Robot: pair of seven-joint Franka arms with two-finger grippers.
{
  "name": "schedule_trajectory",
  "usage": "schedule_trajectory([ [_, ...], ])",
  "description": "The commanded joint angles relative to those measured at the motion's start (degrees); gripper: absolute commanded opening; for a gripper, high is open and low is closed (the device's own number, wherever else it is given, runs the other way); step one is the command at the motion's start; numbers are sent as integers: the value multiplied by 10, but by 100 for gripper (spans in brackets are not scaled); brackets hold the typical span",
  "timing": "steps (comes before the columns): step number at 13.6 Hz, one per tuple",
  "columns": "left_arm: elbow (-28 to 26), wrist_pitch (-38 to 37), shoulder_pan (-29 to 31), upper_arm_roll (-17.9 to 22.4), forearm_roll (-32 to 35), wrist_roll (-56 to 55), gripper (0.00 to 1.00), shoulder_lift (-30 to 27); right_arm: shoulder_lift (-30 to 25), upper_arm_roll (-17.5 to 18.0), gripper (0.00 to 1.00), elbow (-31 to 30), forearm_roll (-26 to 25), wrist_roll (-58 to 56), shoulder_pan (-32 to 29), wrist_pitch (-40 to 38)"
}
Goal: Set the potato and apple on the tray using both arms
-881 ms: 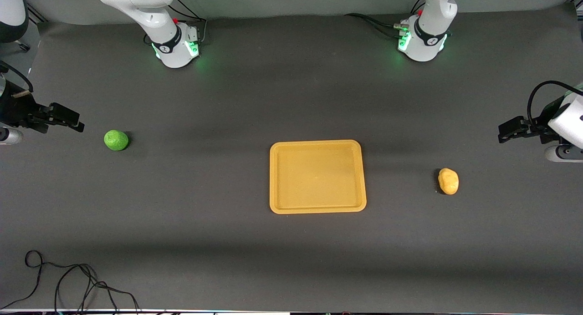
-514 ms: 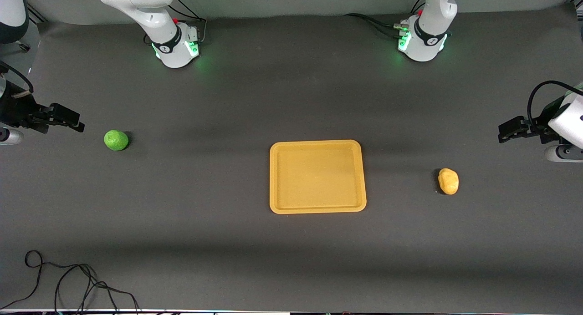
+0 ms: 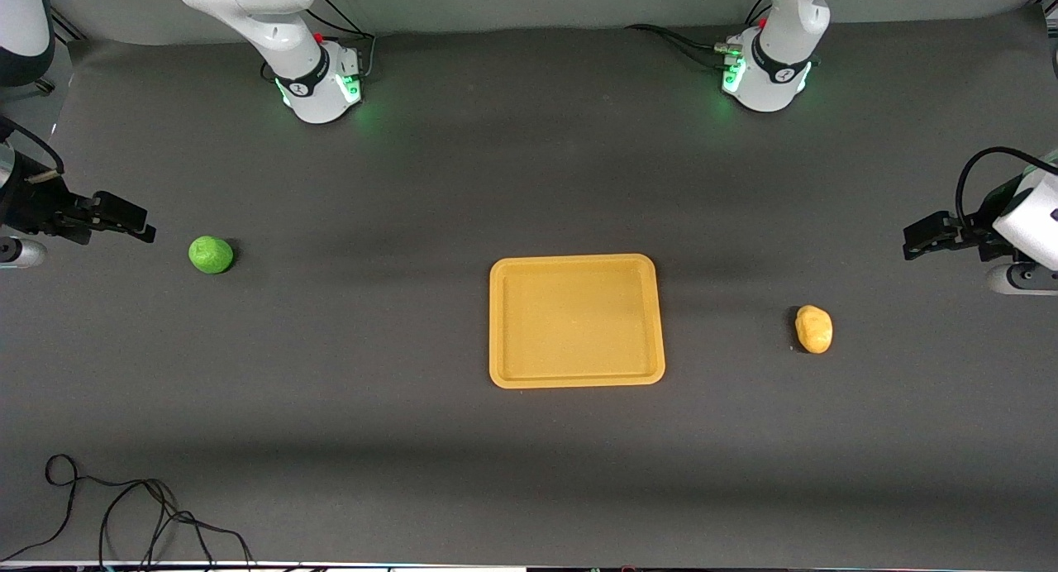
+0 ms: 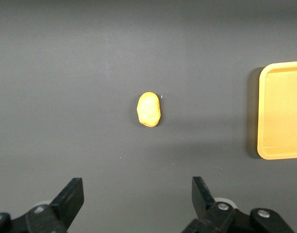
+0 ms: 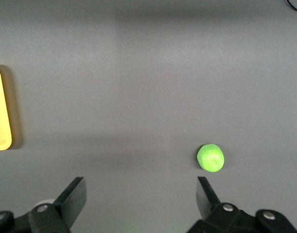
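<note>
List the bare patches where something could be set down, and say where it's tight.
The tray holds nothing. Bare mat lies between it and the apple, between it and the potato, and nearer the camera. Only the cable clutters one camera-side corner. The left gripper and right gripper hang open at the table ends.

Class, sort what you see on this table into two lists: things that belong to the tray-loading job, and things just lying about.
Belongs to the job:
potato, on the table
apple, on the table
tray, nothing on it yet
left claw, open
right claw, open

Just lying about:
loose black cable, at the table edge nearest the front camera
</note>
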Motion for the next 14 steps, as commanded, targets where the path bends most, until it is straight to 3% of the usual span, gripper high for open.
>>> schedule_trajectory([
  [1, -53, 55, 2, 0, 7, -8, 100, -7, 2, 2, 100, 5, -9, 11, -1, -4],
  [8, -218, 256, 3, 1, 7, -1, 98, 4, 9, 2, 100, 4, -7, 4, 0, -1],
  [14, -289, 426, 3, 1, 7, 1, 98, 102, 9, 2, 100, 4, -8, 5, -1, 3],
])
